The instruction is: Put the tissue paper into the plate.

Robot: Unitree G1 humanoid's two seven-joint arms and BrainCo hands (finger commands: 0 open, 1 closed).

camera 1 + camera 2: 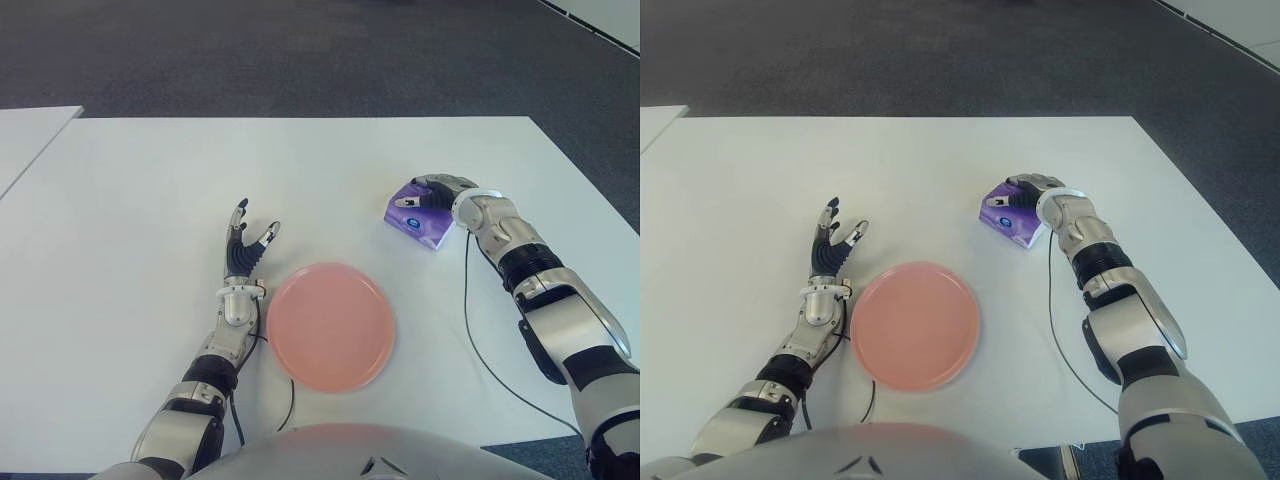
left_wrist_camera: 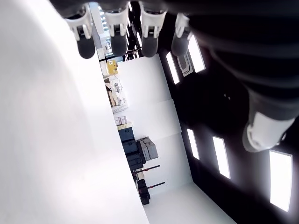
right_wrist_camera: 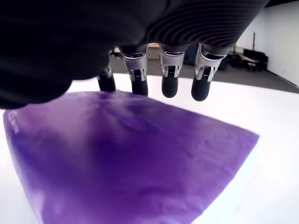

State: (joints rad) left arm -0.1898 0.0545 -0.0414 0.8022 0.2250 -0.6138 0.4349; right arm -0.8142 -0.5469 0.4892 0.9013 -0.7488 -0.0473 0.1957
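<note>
Right wrist view | right hand (image 1: pixel 432 190) fingers extended over tissue pack (image 1: pixel 420 215) | no readable writing

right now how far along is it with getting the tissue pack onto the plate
Early stage. Done: the right hand has reached the purple tissue pack and sits over it, fingers extended above its top in the wrist view, no closed grasp visible yet. Left: grip, lift and carry it to the pink plate, which holds nothing. The left hand shows open beside the plate, on its left.
</note>
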